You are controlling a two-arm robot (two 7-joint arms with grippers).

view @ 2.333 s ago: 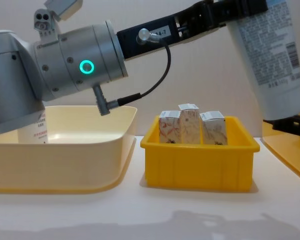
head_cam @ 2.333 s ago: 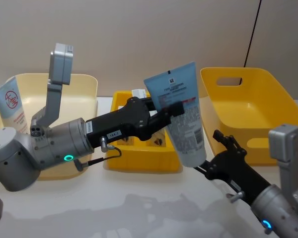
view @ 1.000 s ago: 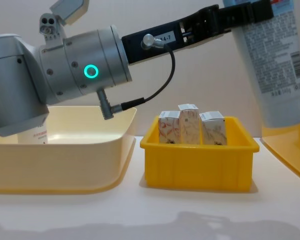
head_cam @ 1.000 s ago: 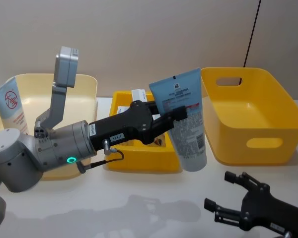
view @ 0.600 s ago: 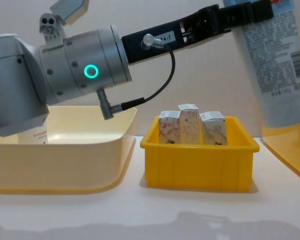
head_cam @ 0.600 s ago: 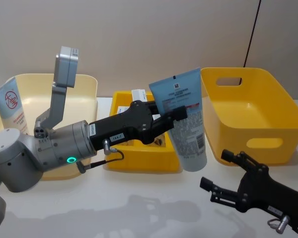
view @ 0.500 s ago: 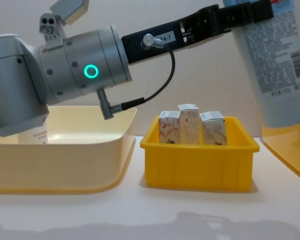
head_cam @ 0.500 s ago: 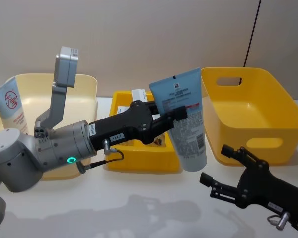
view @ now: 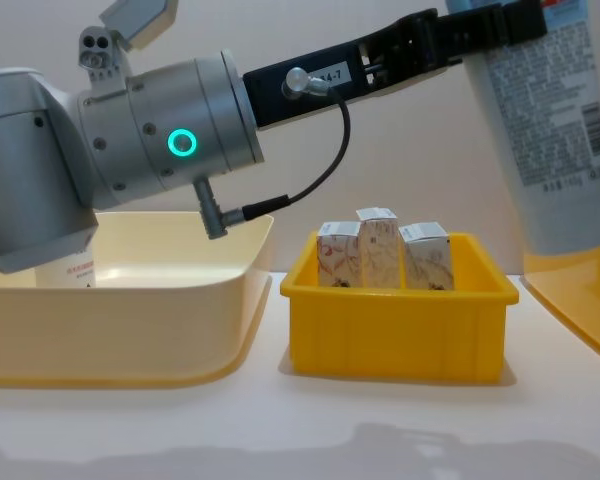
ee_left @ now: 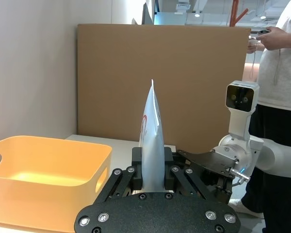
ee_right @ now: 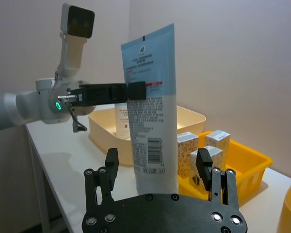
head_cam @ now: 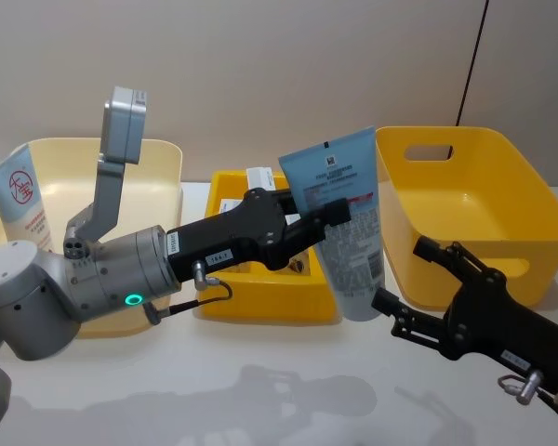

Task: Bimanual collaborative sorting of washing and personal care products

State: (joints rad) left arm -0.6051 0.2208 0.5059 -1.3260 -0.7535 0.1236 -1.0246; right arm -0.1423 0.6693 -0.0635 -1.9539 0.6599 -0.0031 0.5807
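Note:
My left gripper (head_cam: 321, 216) is shut on a tall squeeze tube (head_cam: 349, 232), light blue at the top and grey-white with fine print, held upright with its cap end down above the table. The chest view shows the tube (view: 555, 130) hanging right of the small bin. My right gripper (head_cam: 398, 272) is open, just right of the tube's lower end and not touching it. In the right wrist view the tube (ee_right: 153, 102) stands just ahead of the spread fingers (ee_right: 111, 165). A second tube (head_cam: 19, 200) with a red round mark leans in the cream bin. Marbled cartons (view: 380, 255) stand in the small yellow bin.
A large yellow bin (head_cam: 465, 214) with handle slots stands at the back right, behind my right gripper. The cream bin (head_cam: 158, 158) is at the back left. The small yellow bin (view: 395, 320) sits between them. Bare table lies in front.
Over the last second my right gripper has come up near the tube's lower end, staying open. The left arm and tube have held still.

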